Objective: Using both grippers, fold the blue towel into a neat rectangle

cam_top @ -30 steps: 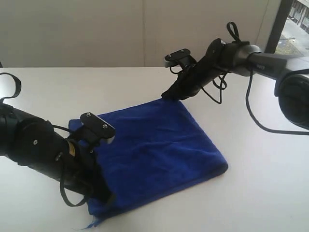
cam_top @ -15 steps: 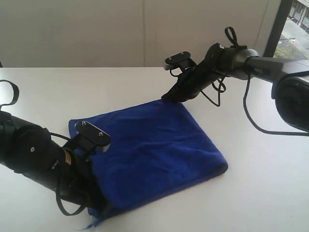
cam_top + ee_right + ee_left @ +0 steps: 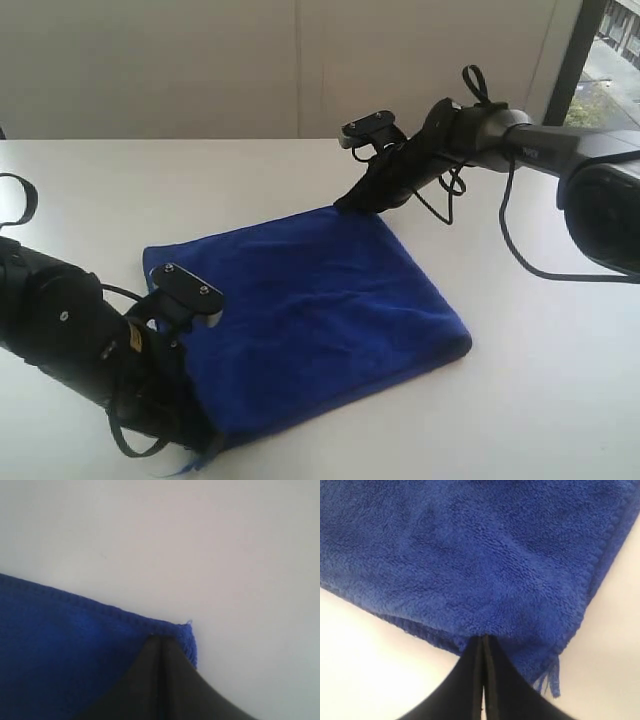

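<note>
Mostly done, I judge: blue towel (image 3: pixel 320 300) flat on table (image 3: pixel 540 400), doubled rectangle. Left gripper (image 3: pixel 483 639) at its 7 o'clock corner, right gripper (image 3: pixel 345 202) at 1 o'clock corner. Both pressed together; I can't confirm pinch. Maybe one fold left.

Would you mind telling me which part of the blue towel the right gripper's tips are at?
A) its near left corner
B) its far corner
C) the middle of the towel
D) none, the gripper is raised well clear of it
B: in the right wrist view the right gripper has its shut tips on a corner of the blue towel, and the exterior view shows it is the far one.
</note>
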